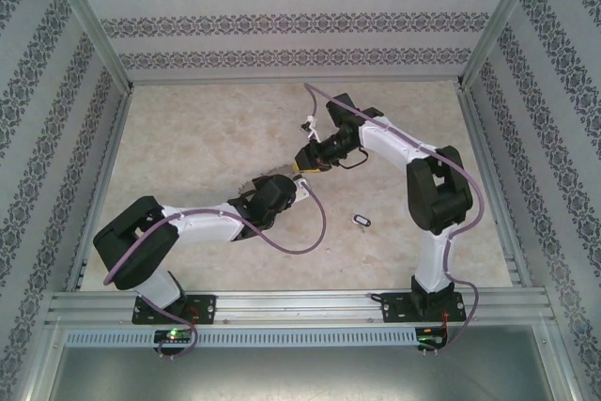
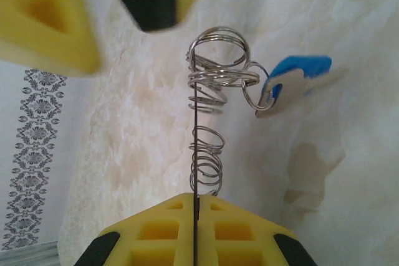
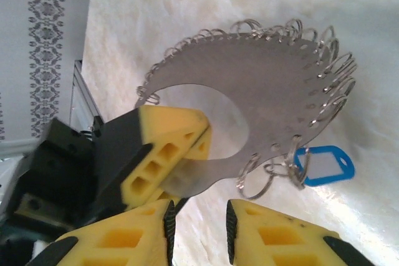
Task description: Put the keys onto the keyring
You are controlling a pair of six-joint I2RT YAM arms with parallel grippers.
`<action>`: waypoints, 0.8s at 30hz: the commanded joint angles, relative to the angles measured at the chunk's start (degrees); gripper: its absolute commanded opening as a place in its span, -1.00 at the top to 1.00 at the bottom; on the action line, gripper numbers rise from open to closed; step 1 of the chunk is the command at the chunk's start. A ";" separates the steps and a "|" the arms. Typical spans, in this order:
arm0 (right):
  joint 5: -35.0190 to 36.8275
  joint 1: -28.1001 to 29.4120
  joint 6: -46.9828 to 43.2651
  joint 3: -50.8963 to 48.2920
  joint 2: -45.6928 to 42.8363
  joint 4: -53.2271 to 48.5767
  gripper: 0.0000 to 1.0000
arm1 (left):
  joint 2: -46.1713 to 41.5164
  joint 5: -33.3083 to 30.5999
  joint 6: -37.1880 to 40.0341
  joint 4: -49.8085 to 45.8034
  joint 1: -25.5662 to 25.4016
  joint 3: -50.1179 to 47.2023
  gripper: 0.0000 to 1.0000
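Note:
The keyring point(image 3: 268, 85) is a flat silvery crescent plate fringed with small wire rings. My left gripper point(image 3: 203, 135) is shut on its lower horn. In the left wrist view the keyring point(image 2: 194, 129) stands edge-on, clamped between the yellow fingers of the left gripper point(image 2: 195, 197). A key with a blue oval head point(image 3: 324, 165) hangs from one ring, and it also shows as the blue key point(image 2: 299, 70) in the left wrist view. My right gripper point(image 3: 198, 219) is open just below the plate, with nothing between its fingers. A second black-and-white key point(image 1: 361, 221) lies on the table.
From above, both grippers meet mid-table, left gripper point(image 1: 280, 191) and right gripper point(image 1: 309, 161) nearly touching. Patterned walls enclose the table point(image 1: 188, 138) on three sides. An aluminium rail point(image 1: 300, 305) runs along the near edge.

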 commanded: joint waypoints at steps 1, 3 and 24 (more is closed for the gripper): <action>0.77 0.13 4.72 -3.88 -6.26 6.32 0.40 | -1.89 -1.27 0.59 -3.87 1.42 3.13 1.00; 1.78 0.56 7.03 -7.58 -10.30 11.35 0.33 | -2.49 -1.30 2.48 -3.13 2.13 3.53 1.00; 36.99 1.40 6.26 -49.31 -49.67 55.98 0.33 | -18.82 35.68 25.61 9.04 10.77 -0.33 1.00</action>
